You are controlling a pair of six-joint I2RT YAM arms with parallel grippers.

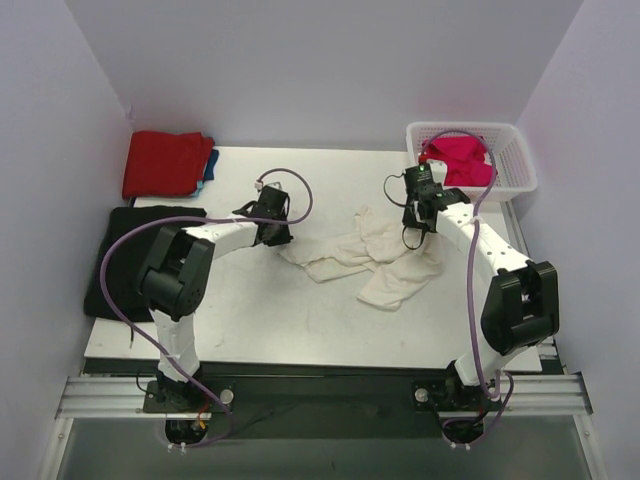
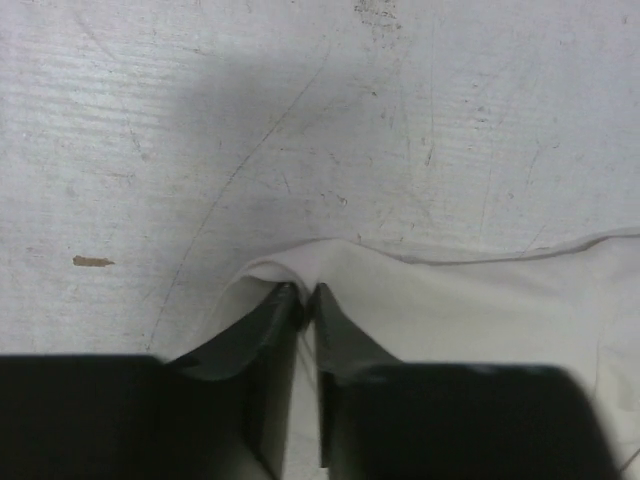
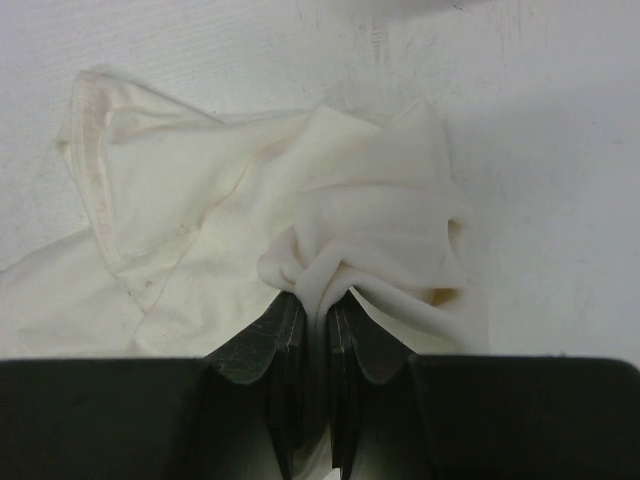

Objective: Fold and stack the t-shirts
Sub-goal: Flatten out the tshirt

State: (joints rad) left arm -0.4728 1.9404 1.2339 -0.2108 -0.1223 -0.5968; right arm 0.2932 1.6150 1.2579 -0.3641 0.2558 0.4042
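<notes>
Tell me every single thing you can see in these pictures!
cream t-shirt: one, cream-white, crumpled in the middle of the table
red t-shirt: one, red, folded at the back left
blue cloth: one, blue, under the red t-shirt, only its edge shows
pink t-shirt: one, magenta-pink, heaped in the basket
basket: one, white, back right corner
black cloth: one, black, at the left edge
table: one, white, under everything
arms: two, black and white, bolted at the near edge
left end effector: one, black, pinching the cream t-shirt's left edge
right end effector: one, black, shut on a bunched fold of the cream t-shirt
</notes>
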